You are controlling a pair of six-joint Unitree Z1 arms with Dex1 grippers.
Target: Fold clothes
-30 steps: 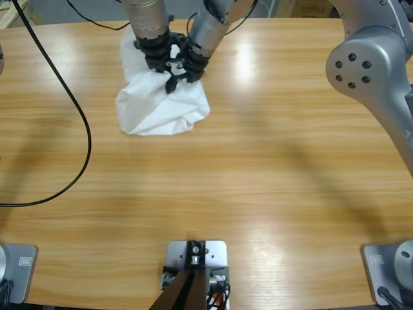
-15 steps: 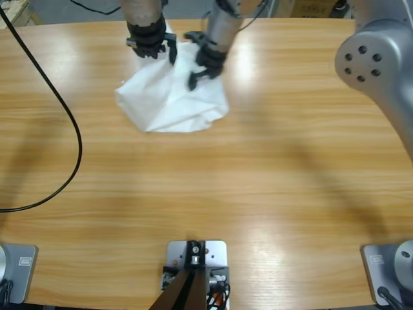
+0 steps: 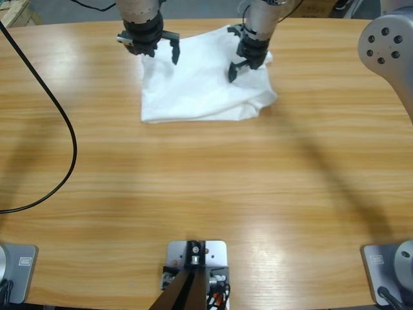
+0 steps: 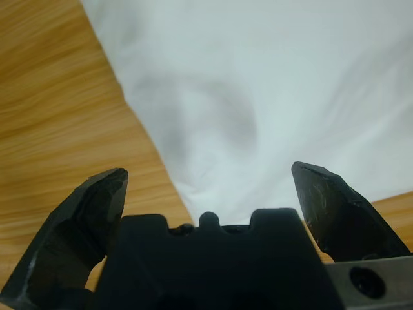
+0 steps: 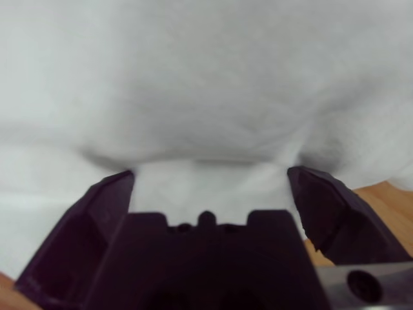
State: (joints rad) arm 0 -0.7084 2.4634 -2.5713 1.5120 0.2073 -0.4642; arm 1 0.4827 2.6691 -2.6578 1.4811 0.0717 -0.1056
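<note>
1. While the white T-shirt lies spread at the far edge of the worktop, no neat fold is visible yet.
2. Left gripper is over its left corner, jaws spread and holding nothing.
3. Right gripper is over its right part, jaws spread too.
4. I judge that some flattening and all folds are left.

Left gripper with both black jaws spread wide apart, nothing between them, white T-shirt spread just beyond the jaws, rumpled with soft folds, wooden table bare beside the shirt's slanting edge
</note>
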